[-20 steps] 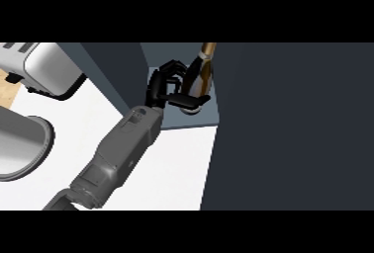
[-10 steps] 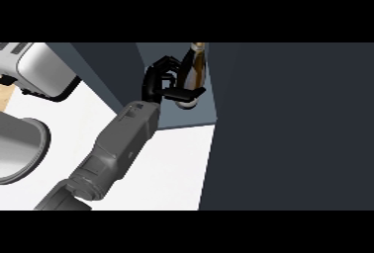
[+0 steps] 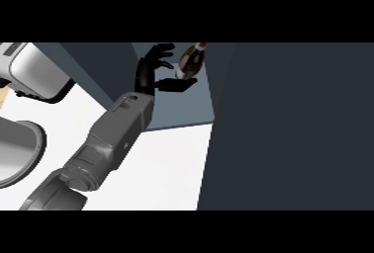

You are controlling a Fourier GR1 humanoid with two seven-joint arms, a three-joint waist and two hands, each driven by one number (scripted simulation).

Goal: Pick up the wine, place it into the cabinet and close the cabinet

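The wine bottle point(image 3: 189, 61), dark with a tan neck, leans with its neck to the right in the open cabinet point(image 3: 174, 109), close to its right edge. My left hand point(image 3: 152, 70) is just left of the bottle with its fingers stretched out and away from it. The thumb point(image 3: 177, 84) sticks out below the bottle's base, and I cannot tell whether it touches. My grey left forearm point(image 3: 116, 133) runs up from the lower left. My right hand does not show.
A large dark panel point(image 3: 292, 123), belonging to the cabinet, fills the right half of the view. A silver toaster point(image 3: 36, 74) stands at the far left with a round metal pot point(image 3: 15, 153) below it. The white counter point(image 3: 164, 168) lies in front of the cabinet.
The left hand carried the bottle deeper into the cabinet. Its fingers, curled round the bottle before, have now straightened and come off it.
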